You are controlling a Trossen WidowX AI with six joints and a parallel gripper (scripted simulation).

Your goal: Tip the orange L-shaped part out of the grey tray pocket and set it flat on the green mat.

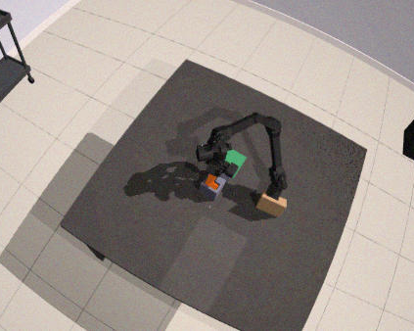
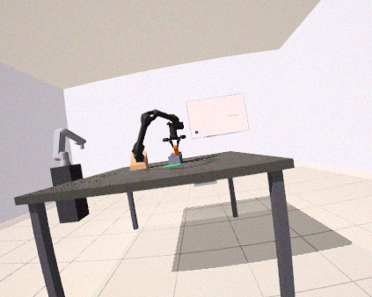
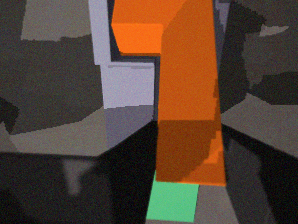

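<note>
The orange L-shaped part (image 1: 212, 183) (image 2: 176, 152) (image 3: 187, 75) is pinched at its long straight end. My gripper (image 2: 175, 146) (image 3: 185, 129) is shut on it, one finger on each side. The part stands up above the rim of the grey tray (image 1: 211, 193) (image 2: 175, 160) (image 3: 127, 85). Its L-shaped end is over the pocket; whether its lowest edge is fully clear of the pocket is hard to tell. The green mat (image 1: 237, 158) (image 2: 171, 166) (image 3: 172, 205) lies flat beside the tray, partly hidden by the arm in the top view and seen past the pinched end in the wrist view.
The arm's wooden-coloured base block (image 1: 271, 205) (image 2: 139, 164) stands on the dark table (image 1: 148, 245) (image 2: 234, 163), to one side of the tray and mat. The arm arches from it over the mat to the tray. A cart (image 1: 6, 73) stands off the table.
</note>
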